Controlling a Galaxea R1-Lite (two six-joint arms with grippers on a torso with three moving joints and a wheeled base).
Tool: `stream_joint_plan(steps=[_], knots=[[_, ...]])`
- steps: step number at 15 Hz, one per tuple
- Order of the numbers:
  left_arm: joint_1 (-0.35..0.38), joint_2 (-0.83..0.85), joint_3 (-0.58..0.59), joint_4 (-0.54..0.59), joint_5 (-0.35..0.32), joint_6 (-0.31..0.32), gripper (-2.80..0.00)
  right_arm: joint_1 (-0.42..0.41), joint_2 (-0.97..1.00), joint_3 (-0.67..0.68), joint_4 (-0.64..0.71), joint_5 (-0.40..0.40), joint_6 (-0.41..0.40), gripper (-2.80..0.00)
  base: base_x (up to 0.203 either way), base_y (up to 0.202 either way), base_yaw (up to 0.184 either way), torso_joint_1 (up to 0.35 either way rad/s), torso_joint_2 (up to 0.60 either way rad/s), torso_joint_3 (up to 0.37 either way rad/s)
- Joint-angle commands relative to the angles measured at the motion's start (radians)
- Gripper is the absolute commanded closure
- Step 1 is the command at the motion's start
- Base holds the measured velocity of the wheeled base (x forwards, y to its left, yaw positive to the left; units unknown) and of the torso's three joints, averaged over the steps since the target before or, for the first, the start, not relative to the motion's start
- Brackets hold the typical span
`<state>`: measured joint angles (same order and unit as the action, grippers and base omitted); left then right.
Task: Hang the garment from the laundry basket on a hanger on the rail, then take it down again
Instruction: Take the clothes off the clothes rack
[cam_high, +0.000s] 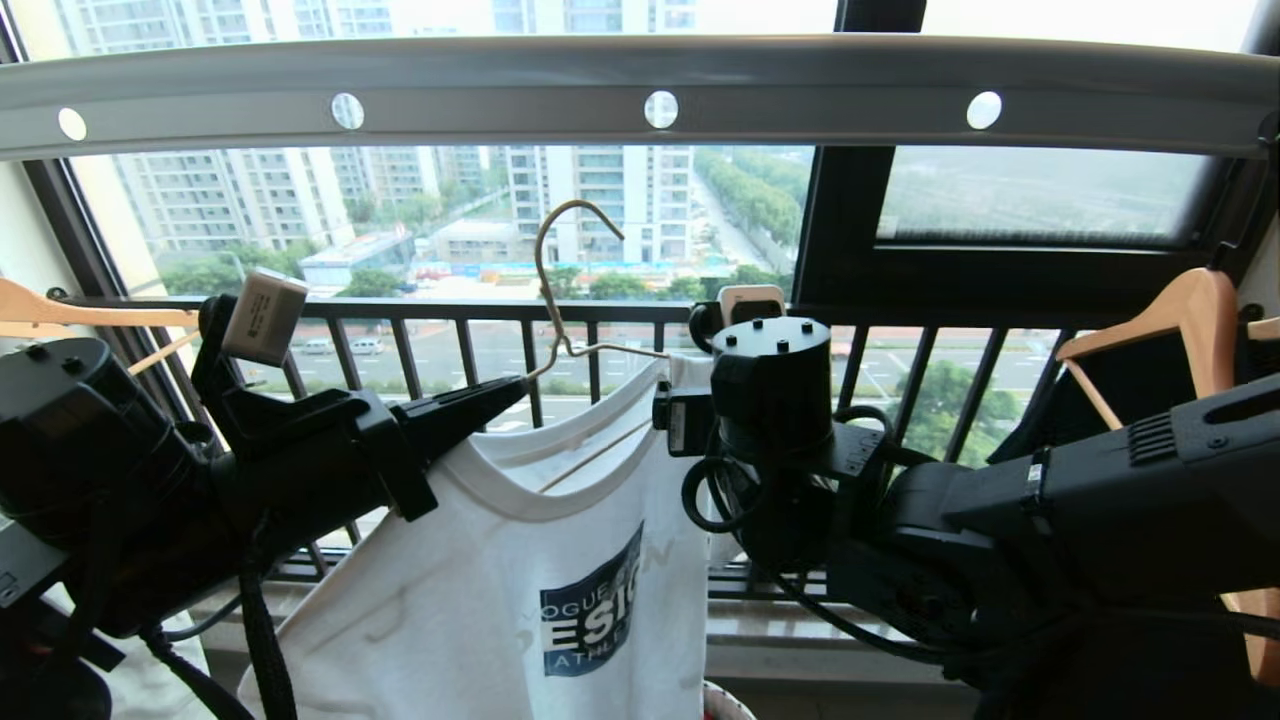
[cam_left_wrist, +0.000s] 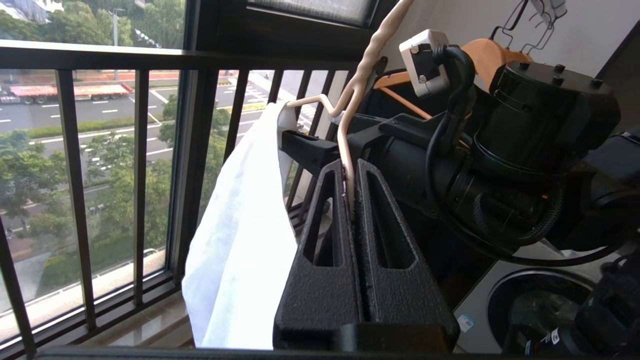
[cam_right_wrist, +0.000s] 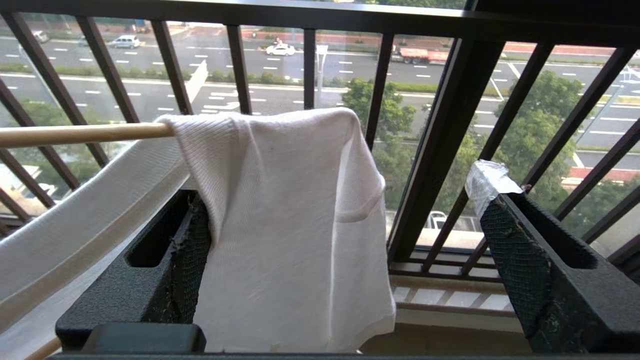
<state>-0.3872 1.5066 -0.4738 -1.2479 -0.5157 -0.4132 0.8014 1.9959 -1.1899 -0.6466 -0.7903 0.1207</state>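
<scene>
Two end effectors at one T-shirt, rail above.
Rail (cam_high: 500, 90): holed bar overhead, well above the hanger's hook; nothing hung on it.
Garment (cam_high: 520, 560): on the hanger, "DESIGN" print facing the robot; one shoulder draped between the right fingers.
Hanger (cam_high: 556, 290): neck clamped by the left end effector (cam_left_wrist: 350, 195), hook free.
Right end effector (cam_right_wrist: 345, 250): spread wide, grasping nothing.
Advice: close the right on the shirt's shoulder and pull it out along the hanger's arm, keep the left clenched, hold the hanger still meanwhile.
</scene>
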Motion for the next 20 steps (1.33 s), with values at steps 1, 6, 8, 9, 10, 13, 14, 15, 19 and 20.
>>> stream_joint_plan(steps=[1,6,8,9,10,13,14,15,19,20], knots=[[-0.001,-0.002,0.000,-0.007,-0.003,-0.003,0.00,-0.025,0.004,-0.008,-0.004,-0.006,-0.006,-2.80,0.000,0.000,0.000,0.000,0.00,0.000],[0.001,-0.002,-0.001,-0.008,-0.001,-0.001,0.00,-0.033,0.001,-0.008,-0.005,-0.006,-0.013,0.00,0.000,0.000,0.000,0.000,0.00,0.000],[0.001,0.002,-0.001,-0.008,0.000,-0.001,0.00,-0.032,-0.003,-0.008,-0.005,-0.006,-0.013,0.00,0.000,0.000,0.000,0.000,0.00,0.000],[0.001,0.006,0.000,-0.008,0.001,0.001,0.00,-0.033,-0.003,-0.008,-0.005,-0.006,-0.012,0.00,0.000,0.000,0.000,0.000,0.00,0.000],[0.001,0.008,-0.002,-0.010,0.005,0.002,0.00,-0.033,-0.005,-0.007,-0.005,-0.006,-0.012,0.00,0.000,0.000,0.000,0.000,0.00,0.000],[0.001,0.023,-0.017,-0.009,0.051,0.005,0.00,-0.033,-0.019,-0.007,-0.005,-0.004,-0.013,0.00,0.000,0.000,0.000,0.000,0.00,0.000],[0.001,0.021,-0.017,-0.008,0.052,0.005,0.00,-0.041,-0.020,-0.008,-0.005,-0.004,-0.014,0.00,0.000,0.000,0.000,0.000,0.00,0.000],[0.001,0.018,-0.014,-0.008,0.051,0.005,0.00,-0.055,-0.020,-0.010,-0.006,-0.003,-0.015,0.00,0.000,0.000,0.000,0.000,0.00,0.000],[0.001,0.014,-0.011,-0.007,0.049,0.009,0.00,-0.133,-0.021,-0.047,-0.005,0.017,-0.012,0.00,0.000,0.000,0.000,0.000,0.00,0.000],[0.001,0.016,-0.011,-0.005,0.051,0.033,0.00,-0.152,-0.021,-0.053,-0.005,0.025,-0.012,0.00,0.000,0.000,0.000,0.000,0.00,0.000]])
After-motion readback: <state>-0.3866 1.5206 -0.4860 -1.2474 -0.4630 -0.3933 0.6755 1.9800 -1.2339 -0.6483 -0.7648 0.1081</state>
